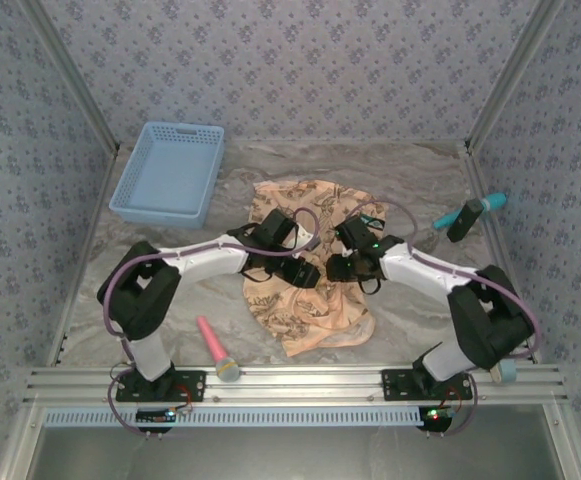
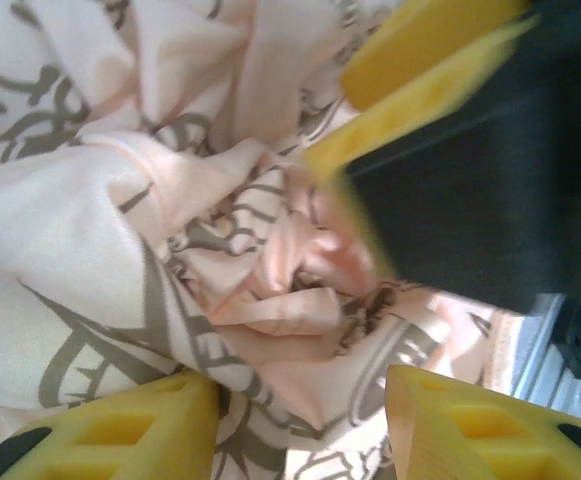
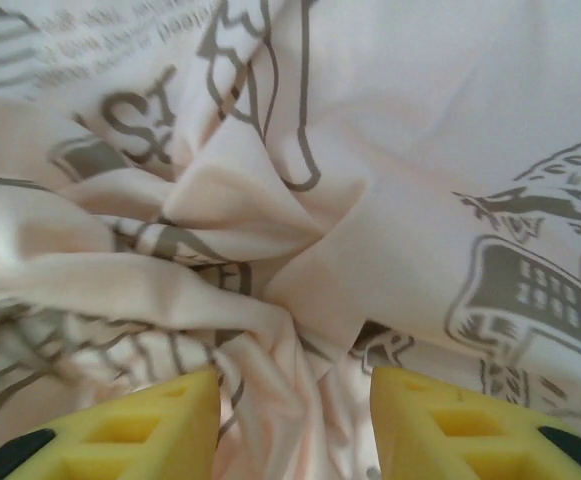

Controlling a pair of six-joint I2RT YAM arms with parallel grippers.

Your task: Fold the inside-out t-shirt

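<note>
1. Marbled grey table (image 1: 410,180): one pink-handled tool (image 1: 216,348) lies at the near edge.
2. One inside-out t-shirt (image 1: 315,310), peach with grey-brown emblems and paler on its reverse, lies crumpled mid-table.
3. Two pincers, the left gripper (image 2: 300,400) and the right gripper (image 3: 295,385), stand unclenched with fingers parted over bunched folds. Whether they touch the cloth is unclear.
4. One blue basket (image 1: 168,172) sits far left, apart from the shirt.
</note>
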